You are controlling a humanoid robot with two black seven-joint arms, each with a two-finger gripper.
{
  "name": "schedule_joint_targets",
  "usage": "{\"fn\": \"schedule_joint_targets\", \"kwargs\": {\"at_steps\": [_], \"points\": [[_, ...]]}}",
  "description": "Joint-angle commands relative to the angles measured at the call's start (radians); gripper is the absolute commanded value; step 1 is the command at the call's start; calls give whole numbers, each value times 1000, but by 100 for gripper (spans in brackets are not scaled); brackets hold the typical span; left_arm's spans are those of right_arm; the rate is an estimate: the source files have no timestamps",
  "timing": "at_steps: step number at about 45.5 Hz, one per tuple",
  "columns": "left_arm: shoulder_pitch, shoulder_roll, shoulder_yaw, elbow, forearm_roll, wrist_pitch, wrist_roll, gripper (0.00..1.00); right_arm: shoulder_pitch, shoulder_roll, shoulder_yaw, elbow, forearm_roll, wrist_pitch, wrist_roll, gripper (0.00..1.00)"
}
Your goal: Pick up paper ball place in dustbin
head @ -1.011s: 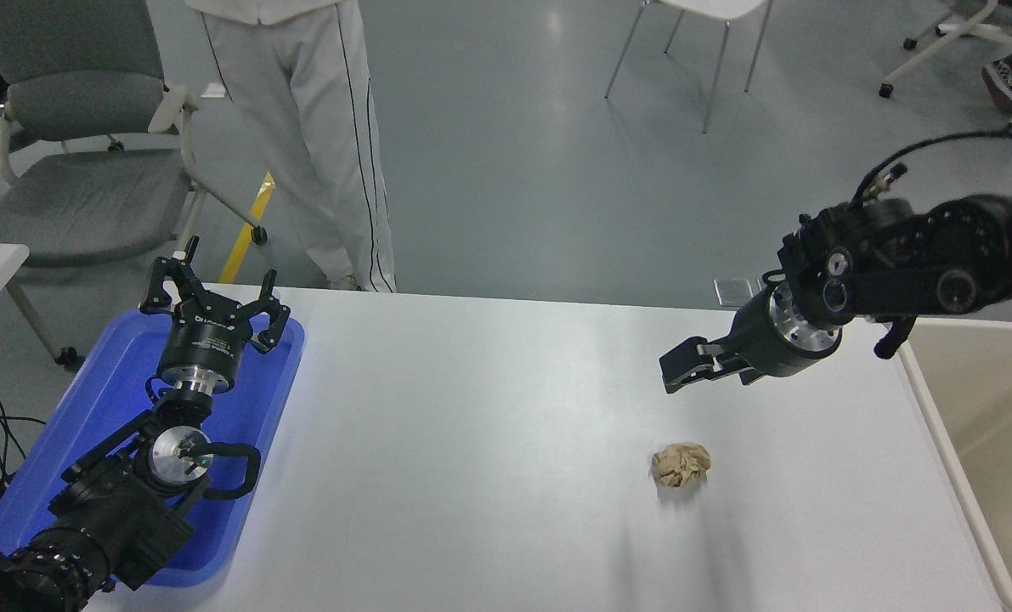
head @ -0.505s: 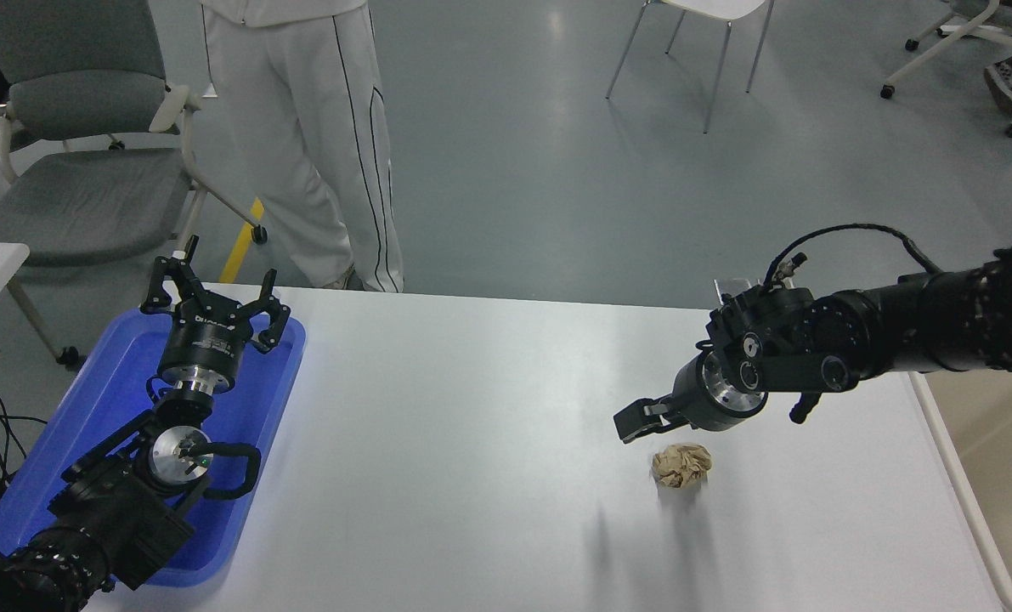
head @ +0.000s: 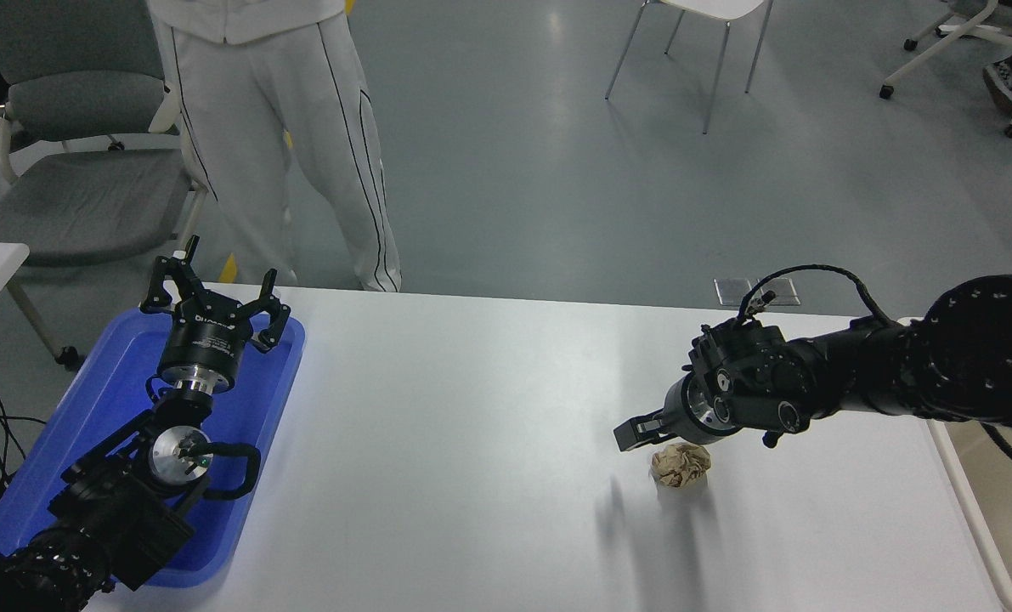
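White worktop (head: 472,442), mostly bare. Bin (head: 994,518) off its right edge, only a cream strip of it showing past the right arm. Blue tray (head: 64,476) at left edge, left arm parked over it, left hand (head: 214,303) spread open and empty. Person (head: 276,136) standing at far side, legs only.

Right arm reaches in from the right. Over the last second it dropped from high above the worktop and swung in toward the ball; right hand (head: 652,433) now sits low, just behind and left of the ball (head: 681,464), tips close to its upper edge, contact unclear. Can't tell if this hand is open or closed: seen side-on, fingers overlap.

Ball hasn't moved, rests on worktop right of centre, well apart from the bin.

Reads as end of approach, grasp not yet made. Hand looks offset to the ball's left; probably needs a small shift over it before closing, else it may nudge the light wad away.
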Motion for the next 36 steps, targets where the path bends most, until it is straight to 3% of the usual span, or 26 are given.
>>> {"fn": "schedule_joint_targets", "kwargs": {"at_steps": [1, 23, 29, 36], "points": [[0, 1, 0, 0, 0, 0, 0, 100, -41, 11, -18, -25, -67, -16, -31, 94], [0, 0, 0, 0, 0, 0, 0, 100, -87, 16, -73, -35, -49, -28, -31, 94], [0, 1, 0, 0, 0, 0, 0, 100, -98, 17, -69, -35, -46, -29, -33, 84], [0, 0, 0, 1, 0, 0, 0, 100, -102, 17, -69, -33, -6, -28, -31, 62]]}}
